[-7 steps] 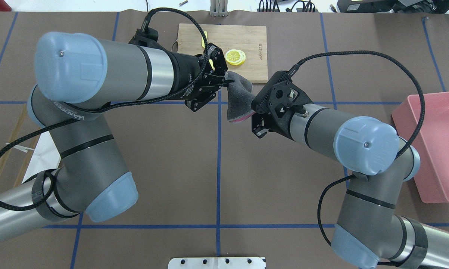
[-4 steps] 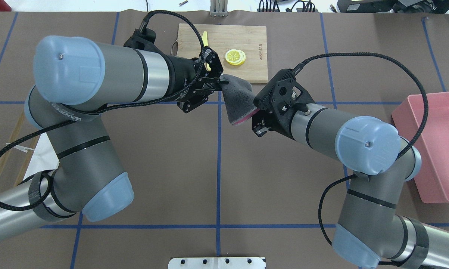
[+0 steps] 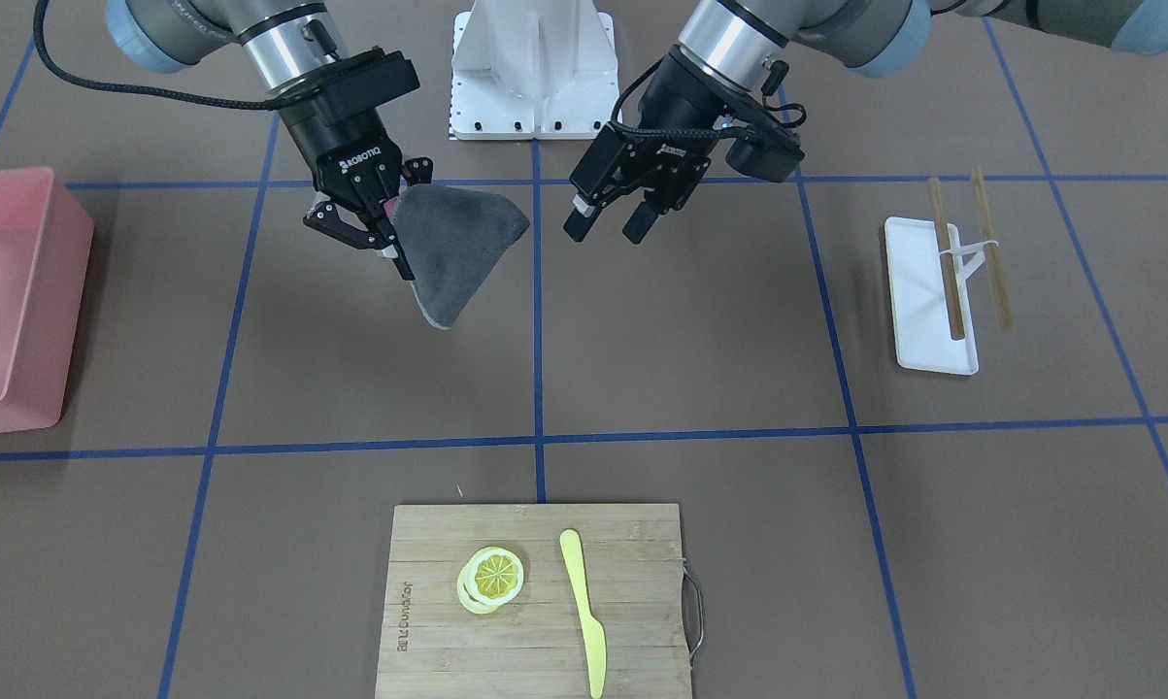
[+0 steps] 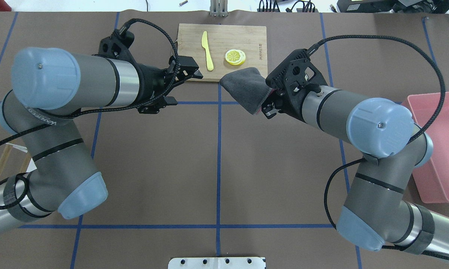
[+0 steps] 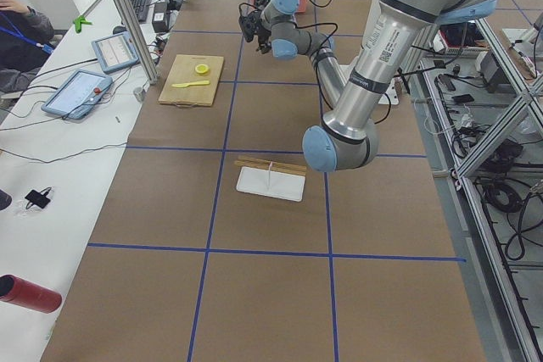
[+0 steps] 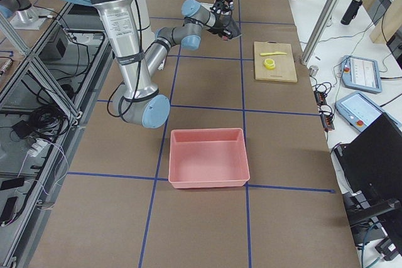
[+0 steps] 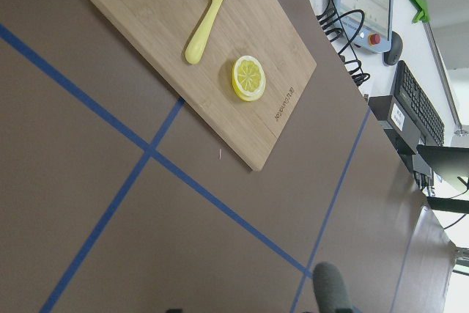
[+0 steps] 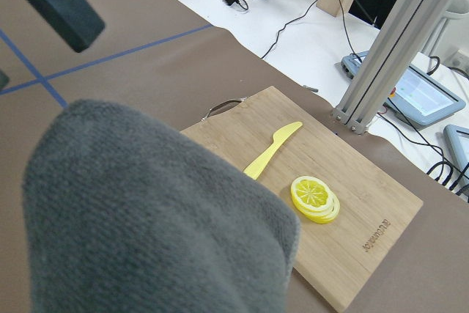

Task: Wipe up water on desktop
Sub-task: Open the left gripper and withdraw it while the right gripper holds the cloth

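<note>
The desktop [image 4: 217,168] is matte brown with blue tape lines; I see no water on it. My right gripper [image 4: 266,104] is shut on a grey cloth [image 4: 245,89] with a pink underside and holds it above the desktop near the cutting board's front edge. In the front-facing view the right gripper [image 3: 387,218] grips the cloth [image 3: 457,248] at one corner and the rest hangs down. The cloth covers the lower left of the right wrist view [image 8: 146,210]. My left gripper [image 4: 189,87] is open and empty, left of the cloth and apart from it; it also shows in the front-facing view [image 3: 611,225].
A bamboo cutting board [image 4: 190,37] at the far middle carries a yellow knife [image 4: 208,56] and lemon slices [image 4: 234,56]. A pink bin [image 4: 433,112] stands at the right edge. A white tray [image 3: 923,340] with chopsticks lies on my left side.
My left gripper has let go of the cloth, opened and drawn back to the left. My right gripper keeps the cloth and has shifted a little toward the cutting board.
</note>
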Robot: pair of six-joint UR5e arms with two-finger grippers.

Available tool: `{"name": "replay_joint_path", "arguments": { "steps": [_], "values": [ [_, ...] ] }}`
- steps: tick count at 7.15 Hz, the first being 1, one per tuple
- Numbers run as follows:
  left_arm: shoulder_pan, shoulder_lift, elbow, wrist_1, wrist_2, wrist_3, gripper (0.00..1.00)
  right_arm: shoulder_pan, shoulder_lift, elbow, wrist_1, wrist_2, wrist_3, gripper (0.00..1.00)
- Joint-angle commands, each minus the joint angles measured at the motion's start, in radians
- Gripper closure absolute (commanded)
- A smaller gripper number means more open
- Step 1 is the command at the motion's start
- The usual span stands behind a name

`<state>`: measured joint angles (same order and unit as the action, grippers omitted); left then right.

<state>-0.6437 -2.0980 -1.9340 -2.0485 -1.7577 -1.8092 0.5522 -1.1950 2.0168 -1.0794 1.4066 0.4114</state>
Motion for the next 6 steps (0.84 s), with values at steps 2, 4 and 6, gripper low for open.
{"name": "replay_joint_path", "arguments": {
  "steps": [2, 4, 6],
  "values": [
    [-0.129, 0.18, -0.067, 0.138, -0.124, 0.479, 0.02, 0.069, -0.006, -0.001, -0.106, 0.008, 0.22, 1.0],
    [-0.258, 0.281, -0.109, 0.269, -0.224, 0.864, 0.02, 0.098, -0.006, 0.0, -0.228, 0.055, 0.224, 1.0],
    [-0.457, 0.437, -0.106, 0.269, -0.336, 1.2, 0.02, 0.103, 0.005, 0.003, -0.401, 0.097, 0.318, 1.0]
  ]
}}
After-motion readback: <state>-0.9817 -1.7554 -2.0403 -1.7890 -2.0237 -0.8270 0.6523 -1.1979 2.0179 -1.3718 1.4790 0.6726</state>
